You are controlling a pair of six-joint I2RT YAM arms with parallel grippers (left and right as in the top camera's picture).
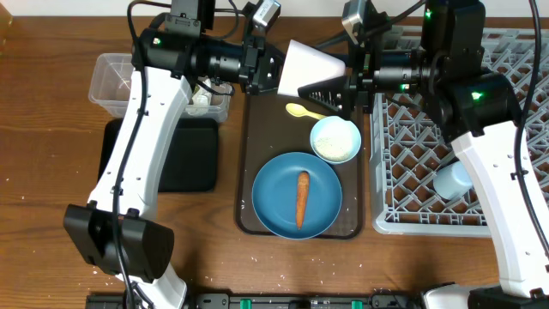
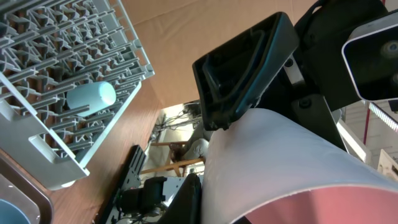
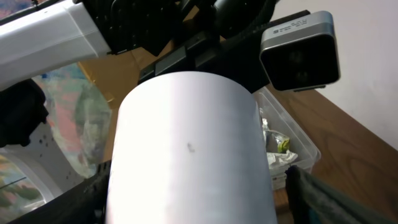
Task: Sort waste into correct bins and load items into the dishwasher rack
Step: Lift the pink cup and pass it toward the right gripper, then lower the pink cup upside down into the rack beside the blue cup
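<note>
The pale pink cup [image 1: 309, 64] hangs on its side above the brown serving tray, between both arms. My left gripper [image 1: 262, 69] is shut on its rim; in the left wrist view one finger [image 2: 189, 196] presses the cup's outer wall [image 2: 280, 155]. My right gripper [image 1: 339, 90] is open around the cup's base [image 3: 186, 143], with a gap at one finger. The carrot [image 1: 302, 199] lies on the blue plate [image 1: 274, 197]. The white bowl [image 1: 334, 139] holds rice. The yellow spoon [image 1: 300, 110] lies behind the bowl. The light blue cup [image 1: 452, 180] lies in the grey rack [image 1: 515, 129].
The clear tub [image 1: 111, 77] at the back left holds white tissue [image 3: 280, 158] and a yellow-green wrapper [image 3: 283, 144]. The black tray [image 1: 193, 154] lies in front of it. The brown serving tray [image 1: 249, 172] carries plate, bowl and spoon. Rice grains dot the table's front.
</note>
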